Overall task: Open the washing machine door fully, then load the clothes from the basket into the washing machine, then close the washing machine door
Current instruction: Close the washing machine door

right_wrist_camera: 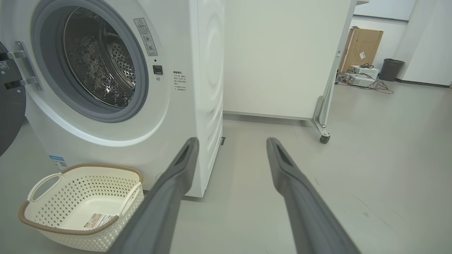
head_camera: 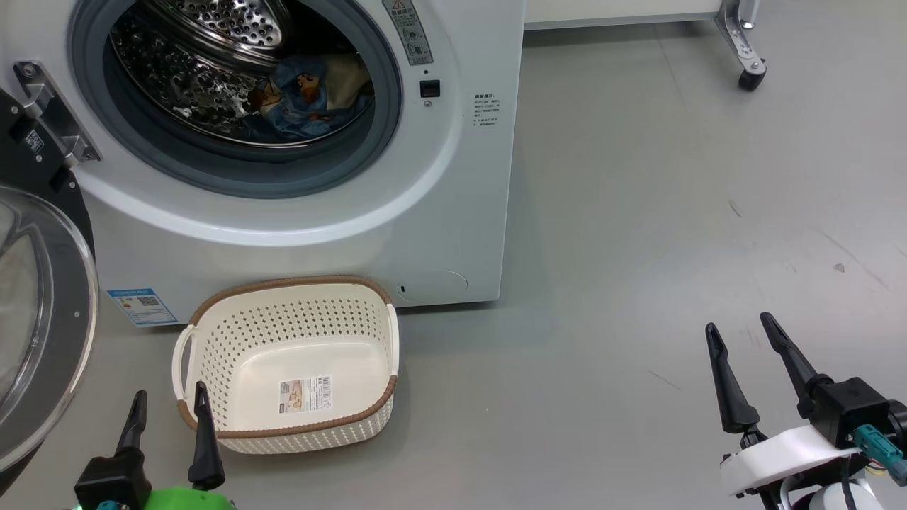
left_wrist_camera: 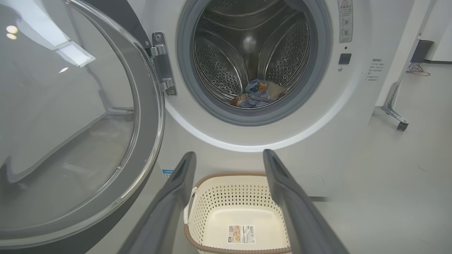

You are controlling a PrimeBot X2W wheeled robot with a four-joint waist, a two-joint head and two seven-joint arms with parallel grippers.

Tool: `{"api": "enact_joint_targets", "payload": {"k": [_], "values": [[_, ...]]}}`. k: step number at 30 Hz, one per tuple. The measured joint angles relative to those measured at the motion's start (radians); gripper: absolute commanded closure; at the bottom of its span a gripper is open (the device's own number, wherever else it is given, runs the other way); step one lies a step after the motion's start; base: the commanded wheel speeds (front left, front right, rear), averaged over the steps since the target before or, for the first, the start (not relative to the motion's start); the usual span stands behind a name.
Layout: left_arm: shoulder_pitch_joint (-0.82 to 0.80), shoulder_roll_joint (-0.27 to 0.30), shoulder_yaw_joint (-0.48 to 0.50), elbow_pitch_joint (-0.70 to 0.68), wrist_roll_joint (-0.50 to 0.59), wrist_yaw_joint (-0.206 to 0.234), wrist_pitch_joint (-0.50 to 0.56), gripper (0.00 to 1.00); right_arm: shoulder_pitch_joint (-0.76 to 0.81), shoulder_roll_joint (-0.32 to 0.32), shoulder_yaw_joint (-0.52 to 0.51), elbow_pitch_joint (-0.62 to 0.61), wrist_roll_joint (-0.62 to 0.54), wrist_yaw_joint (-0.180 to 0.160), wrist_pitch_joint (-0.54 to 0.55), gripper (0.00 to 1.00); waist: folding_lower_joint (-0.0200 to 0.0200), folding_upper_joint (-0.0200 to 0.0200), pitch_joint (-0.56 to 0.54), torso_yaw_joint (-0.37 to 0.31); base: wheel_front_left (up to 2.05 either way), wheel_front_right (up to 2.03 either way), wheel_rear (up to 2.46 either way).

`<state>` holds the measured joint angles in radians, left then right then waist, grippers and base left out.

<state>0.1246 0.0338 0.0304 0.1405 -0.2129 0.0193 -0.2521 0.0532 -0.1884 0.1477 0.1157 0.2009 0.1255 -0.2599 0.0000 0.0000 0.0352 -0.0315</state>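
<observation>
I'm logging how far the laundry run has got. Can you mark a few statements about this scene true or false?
1. The clothes lie inside the washing machine, in its drum. True.
2. Some clothes lie in the basket. False: it holds only its label sticker.
3. The washing machine door is shut. False: it stands swung open on its hinge.
4. The left gripper is clamped on the basket's rim. False: it is open and holds nothing.
5. The right gripper is open above the floor. True.
</observation>
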Motion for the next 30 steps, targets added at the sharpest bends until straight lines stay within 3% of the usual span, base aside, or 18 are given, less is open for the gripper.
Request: {"api": "enact_joint_targets", "payload": {"k": [14,30], "values": [[0.000,0.000,-0.003,-0.006,-0.002,0.009,0.000,0.00,0.000,0.001,-0.001,0.000,0.000,0.000,0.000,0.00,0.0000,0.0000,0.001,0.001,-0.68,0.68,0.00],[0.000,0.000,-0.025,-0.014,0.002,0.009,0.000,0.00,0.000,0.001,-0.021,-0.001,0.000,0.000,0.000,0.00,0.0000,0.0000,0.000,0.015,-0.12,0.12,0.00]]}}
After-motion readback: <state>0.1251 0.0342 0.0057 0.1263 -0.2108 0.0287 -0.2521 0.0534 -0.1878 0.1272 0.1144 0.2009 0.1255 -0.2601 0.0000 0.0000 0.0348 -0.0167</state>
